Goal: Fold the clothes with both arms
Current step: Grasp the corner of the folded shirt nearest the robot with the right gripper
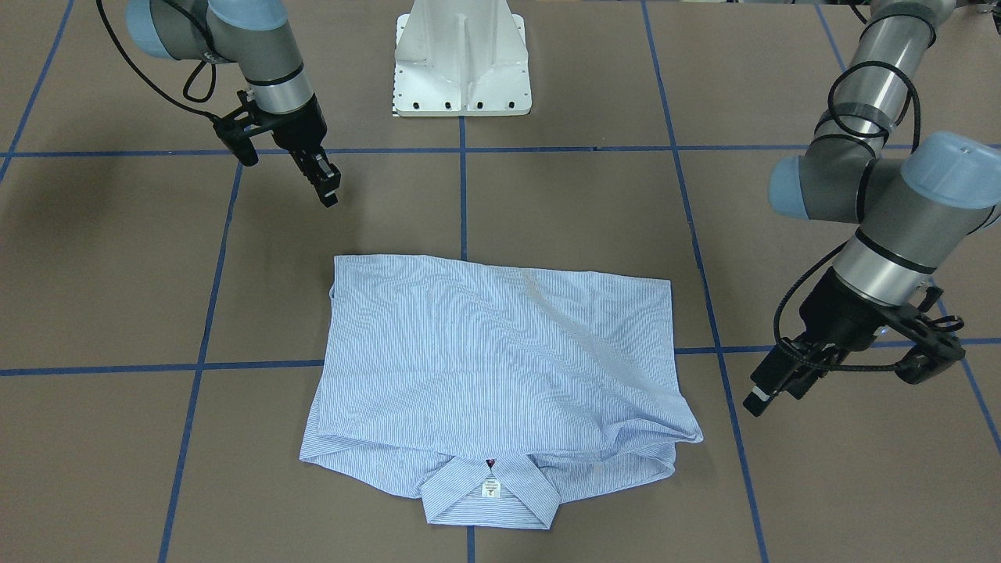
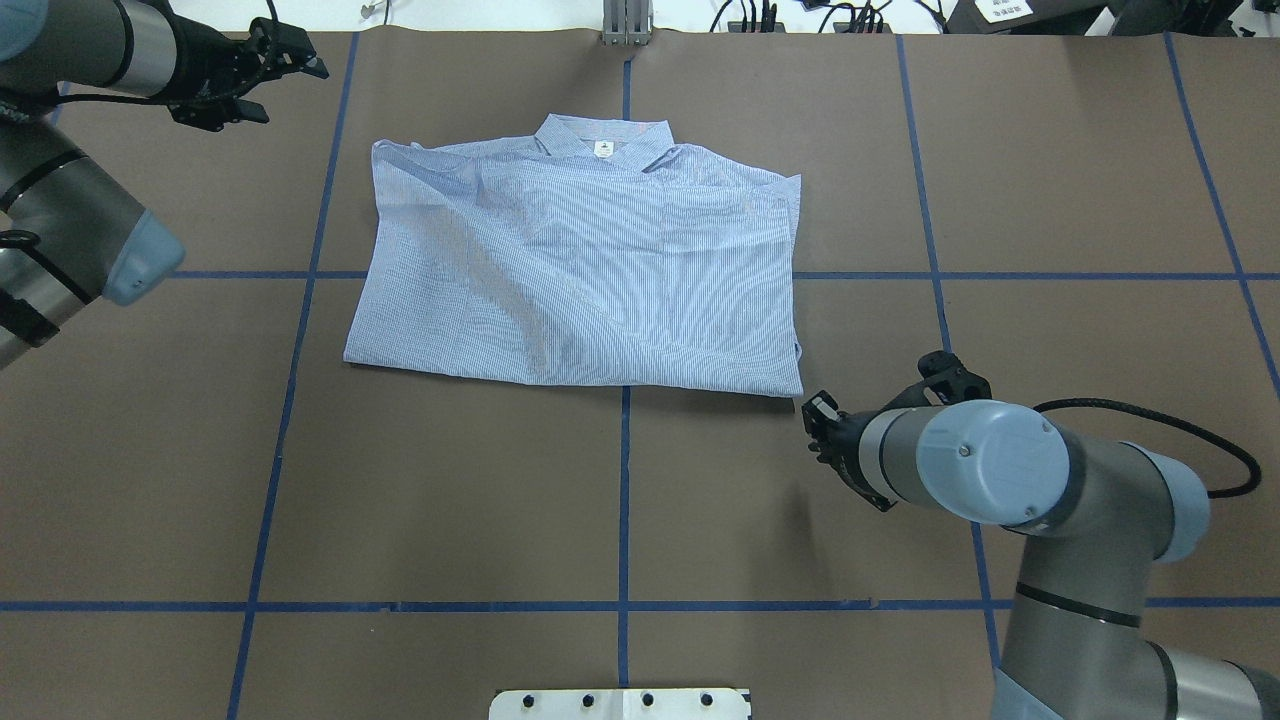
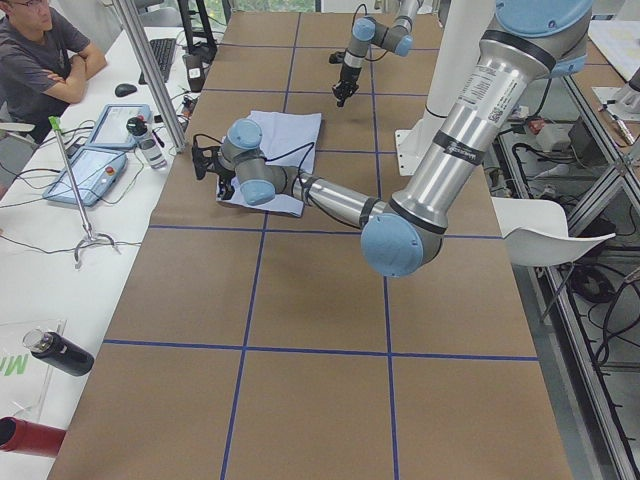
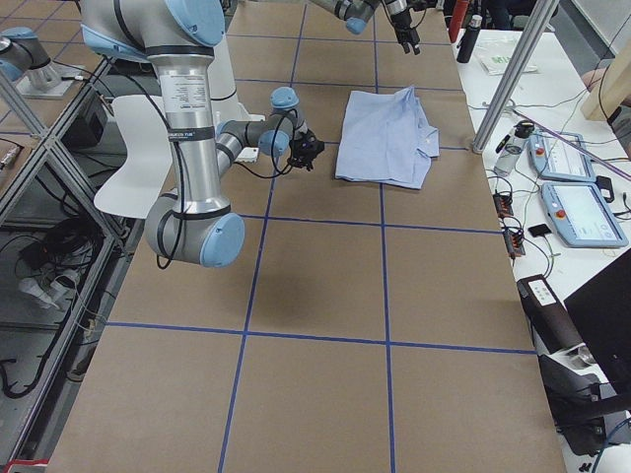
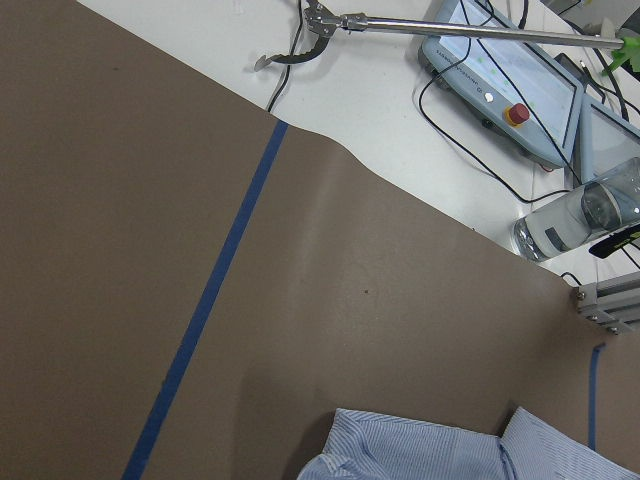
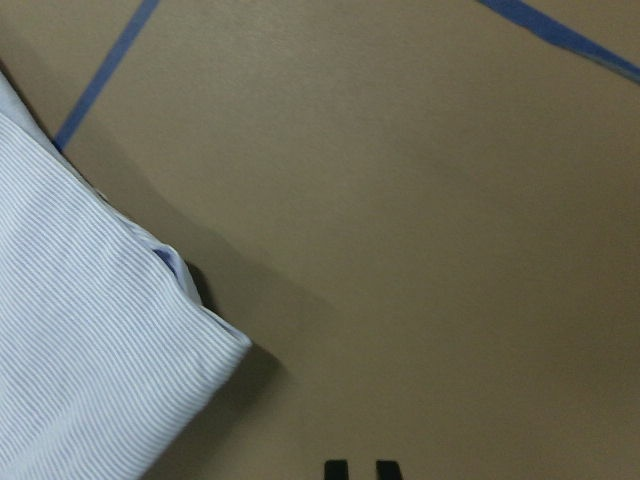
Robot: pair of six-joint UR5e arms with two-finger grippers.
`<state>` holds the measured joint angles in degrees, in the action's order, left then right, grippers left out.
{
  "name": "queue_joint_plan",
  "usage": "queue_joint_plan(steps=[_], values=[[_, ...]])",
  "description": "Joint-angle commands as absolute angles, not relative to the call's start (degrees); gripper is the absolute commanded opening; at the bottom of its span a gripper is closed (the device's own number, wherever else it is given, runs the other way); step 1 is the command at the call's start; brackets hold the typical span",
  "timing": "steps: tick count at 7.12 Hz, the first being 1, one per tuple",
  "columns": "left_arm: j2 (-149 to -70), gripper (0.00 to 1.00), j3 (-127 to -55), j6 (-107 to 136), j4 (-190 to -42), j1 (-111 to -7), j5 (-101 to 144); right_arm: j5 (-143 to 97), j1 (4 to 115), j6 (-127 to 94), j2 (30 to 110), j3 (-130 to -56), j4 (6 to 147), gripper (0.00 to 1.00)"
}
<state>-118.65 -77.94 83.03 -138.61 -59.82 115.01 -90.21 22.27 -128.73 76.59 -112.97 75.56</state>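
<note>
Brown paper point(image 2: 450, 480) is covering the table, blue tape lines point(image 2: 623, 500) crossing it in a grid; a white desk point(image 3: 40, 270) alongside is carrying tablets point(image 3: 85, 172) and a black bottle point(image 3: 60, 352); a person point(image 3: 40, 55) is sitting at it

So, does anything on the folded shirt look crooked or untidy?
Yes. The shirt is not folded squarely. A diagonal ridge crosses its top layer, and at the collar end, on the robot's left, the top layer's corner flares out and is not lined up with the layers beneath. Nothing looks damaged.
</note>
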Motion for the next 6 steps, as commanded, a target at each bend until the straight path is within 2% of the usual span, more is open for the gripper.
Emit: queue_joint_plan(steps=[1, 2, 3, 6], values=[[-118.7, 1.0, -77.8, 82.9, -138.3, -59.8, 115.0, -88.6, 23.4, -130.7, 72.7, -106.4, 75.1, 0.64], [-118.7, 1.0, -77.8, 82.8, -138.3, -59.8, 115.0, -88.4, 23.4, -131.0, 72.3, -106.1, 75.1, 0.89], [-118.7, 1.0, -77.7, 82.8, -138.2, -59.8, 114.9, -86.9, 23.4, -131.2, 72.2, -105.9, 75.1, 0.86], [-118.7, 1.0, -77.7, 82.9, -138.2, -59.8, 114.7, -86.7, 23.2, -131.0, 71.1, -102.8, 75.1, 0.86]])
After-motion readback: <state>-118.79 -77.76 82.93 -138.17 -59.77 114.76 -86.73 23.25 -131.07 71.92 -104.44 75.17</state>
